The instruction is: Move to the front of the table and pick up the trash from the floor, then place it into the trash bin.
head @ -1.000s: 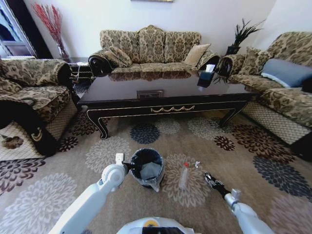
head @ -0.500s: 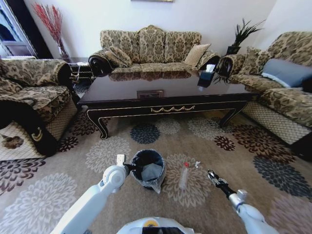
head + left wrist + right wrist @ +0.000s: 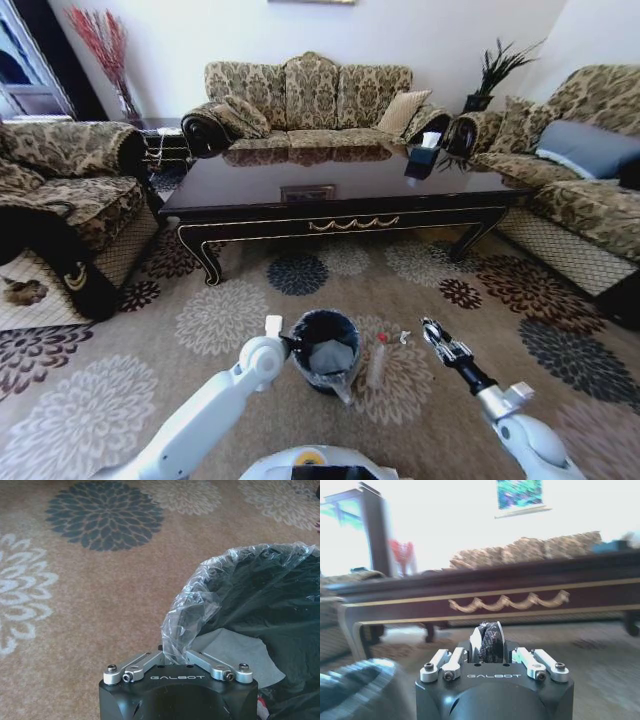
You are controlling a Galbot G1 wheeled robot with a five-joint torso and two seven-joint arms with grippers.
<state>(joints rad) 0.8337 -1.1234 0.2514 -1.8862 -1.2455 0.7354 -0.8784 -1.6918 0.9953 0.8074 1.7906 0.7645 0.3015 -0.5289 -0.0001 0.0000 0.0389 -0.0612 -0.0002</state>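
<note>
left jaws [image 3: 174, 661] clamp the trash bin [image 3: 327, 352] liner; right jaws [image 3: 489, 642] hold a dark crumpled item.

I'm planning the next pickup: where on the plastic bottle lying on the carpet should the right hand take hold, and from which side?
Probably across the middle of the bottle, coming from above. It lies flat on the floor beside the trash bin, red cap pointing toward the table, so only its upper side is free. Fingers should straddle its narrow width, crosswise to its length. The right hand hovers nearby.
</note>
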